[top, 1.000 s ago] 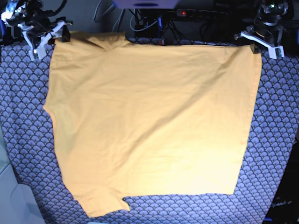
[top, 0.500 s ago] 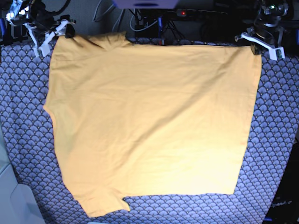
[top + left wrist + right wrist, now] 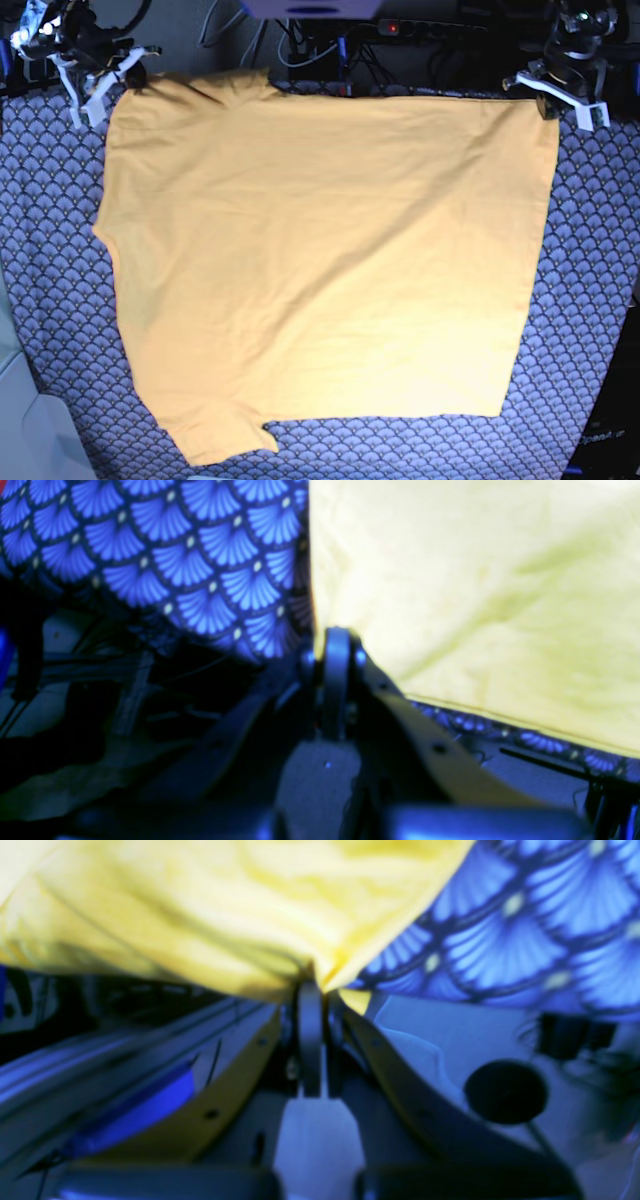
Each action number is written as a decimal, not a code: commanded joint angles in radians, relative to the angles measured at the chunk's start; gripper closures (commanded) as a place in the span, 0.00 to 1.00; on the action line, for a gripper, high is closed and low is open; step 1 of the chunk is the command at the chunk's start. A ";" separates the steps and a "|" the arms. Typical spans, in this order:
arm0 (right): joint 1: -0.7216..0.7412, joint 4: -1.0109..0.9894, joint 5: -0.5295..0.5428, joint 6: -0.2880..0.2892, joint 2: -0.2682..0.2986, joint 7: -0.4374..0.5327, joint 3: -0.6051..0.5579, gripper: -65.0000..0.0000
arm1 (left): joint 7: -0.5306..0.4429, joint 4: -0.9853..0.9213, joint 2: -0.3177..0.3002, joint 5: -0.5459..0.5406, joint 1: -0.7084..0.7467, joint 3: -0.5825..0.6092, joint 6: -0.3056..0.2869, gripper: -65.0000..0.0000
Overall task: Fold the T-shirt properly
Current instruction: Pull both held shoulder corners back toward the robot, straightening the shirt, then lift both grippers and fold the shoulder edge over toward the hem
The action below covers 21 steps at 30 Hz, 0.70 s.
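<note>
Base view, read from its left edge to its right, gives you the following entries

Item one: right gripper, at the far left corner of the bench. Your right wrist view shows its jaws clenched on a bunched corner of yellow cloth, the fabric puckering into the pinch

Item two: T-shirt, plain yellow-orange, short-sleeved, spread nearly flat across the middle of the bench over the fan-patterned tablecloth. A sleeve pokes out at the near left corner; the far edge runs between your two grippers; the right edge hangs straight down the picture. Shallow wrinkles only. I judge it light, soft and limp, with no stiffness of its own: it will sag and drape between any two points you lift, and it is likely to drag on the cloth beneath rather than slide. Not fragile. Take hold at corners and hems, pinching through all layers, as unsupported middle sections will droop

Item three: left gripper, at the far right corner. Your left wrist view shows its jaws shut together right at the shirt's corner; the picture is blurred, so whether cloth is actually caught between them you cannot tell for sure, though it looks that way

Judged stage: both far corners taken, fold not yet begun. Lift both evenly, or the far edge will skew
</note>
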 commanded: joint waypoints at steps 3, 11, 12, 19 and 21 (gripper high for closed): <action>-0.003 0.092 0.020 0.011 0.009 0.017 0.005 1.00 | -0.018 0.024 -0.005 -0.013 0.005 -0.005 -0.003 1.00; 0.032 0.127 0.017 0.011 0.012 0.016 0.005 1.00 | -0.018 0.097 -0.008 -0.013 -0.002 -0.002 0.004 1.00; 0.040 0.127 0.015 0.011 0.015 0.014 0.005 1.00 | -0.018 0.102 -0.008 -0.013 -0.016 0.000 0.004 1.00; 0.158 0.127 0.015 0.011 0.057 -0.093 0.008 1.00 | 0.151 0.105 -0.049 -0.013 -0.148 -0.008 0.005 1.00; 0.199 0.127 0.015 0.011 0.060 -0.119 0.008 1.00 | 0.186 0.103 -0.052 -0.013 -0.186 -0.008 0.005 1.00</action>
